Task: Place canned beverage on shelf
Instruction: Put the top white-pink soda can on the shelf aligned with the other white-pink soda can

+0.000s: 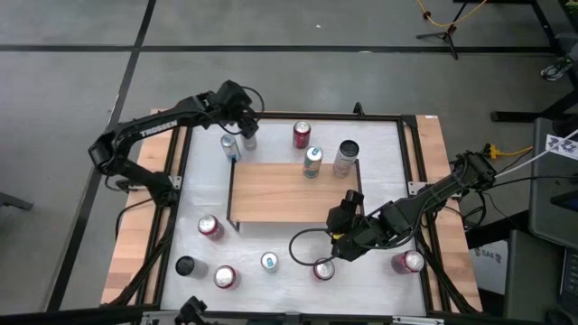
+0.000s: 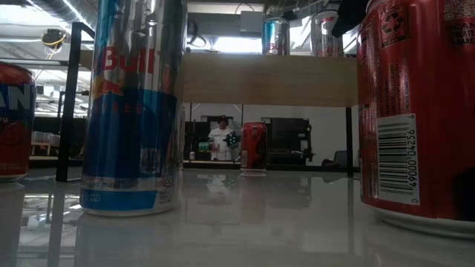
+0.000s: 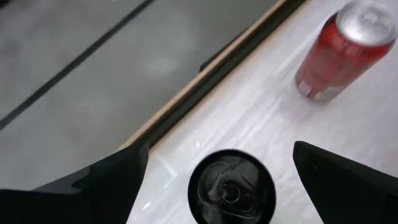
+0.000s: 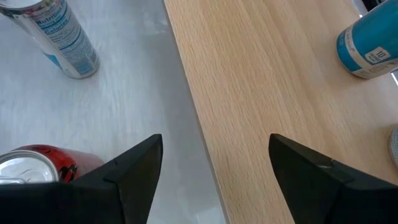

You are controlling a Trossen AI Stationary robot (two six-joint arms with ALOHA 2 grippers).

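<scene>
The shelf (image 1: 289, 191) is a light wooden board on thin black legs in the middle of the white table. A teal can (image 1: 312, 161) stands on its far edge. My left gripper (image 1: 244, 125) is open at the table's far left, above a can with a dark top (image 3: 231, 186). Its fingers hang higher than the can and do not touch it. My right gripper (image 1: 348, 212) is open and empty over the shelf's near right corner (image 4: 249, 124). A red can (image 4: 37, 165) stands on the table just beside it.
Several loose cans stand on the table: a red one (image 1: 302, 134) and a dark-topped one (image 1: 346, 155) behind the shelf, a blue-silver one (image 1: 230, 146) at far left, and more along the near edge (image 1: 225, 276). A person (image 2: 221, 137) stands far behind the table.
</scene>
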